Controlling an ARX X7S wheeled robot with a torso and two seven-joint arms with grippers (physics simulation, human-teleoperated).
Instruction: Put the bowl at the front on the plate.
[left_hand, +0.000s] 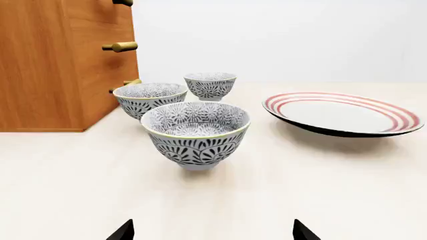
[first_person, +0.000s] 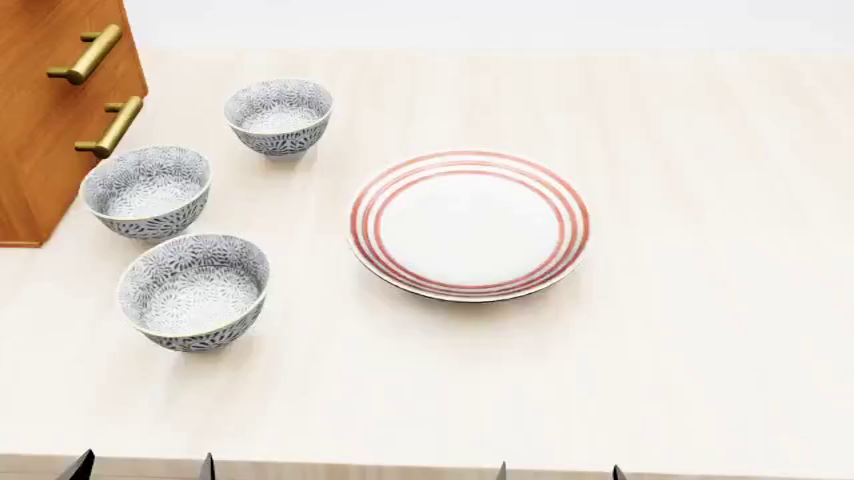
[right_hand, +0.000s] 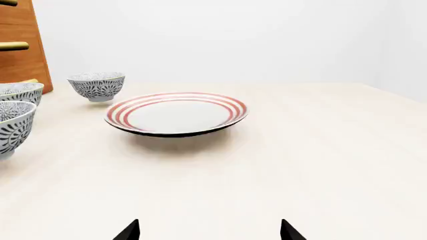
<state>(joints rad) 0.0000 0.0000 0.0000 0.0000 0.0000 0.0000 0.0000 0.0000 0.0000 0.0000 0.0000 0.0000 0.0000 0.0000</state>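
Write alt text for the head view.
Three flower-patterned bowls curve along the left of a pale table, the front bowl nearest the camera, beside an empty red-ringed plate at centre. A wooden drawer cabinet stands far left; dark tips of both grippers' fingers poke in below.

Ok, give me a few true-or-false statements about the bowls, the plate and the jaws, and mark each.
1. Three patterned bowls stand left of the plate. True.
2. The front bowl sits on the plate. False: it stands on the table, apart from the plate.
3. The left gripper holds a bowl. False: its jaws are open and empty.
4. The plate has red rings. True.
5. The right gripper has its jaws open. True.
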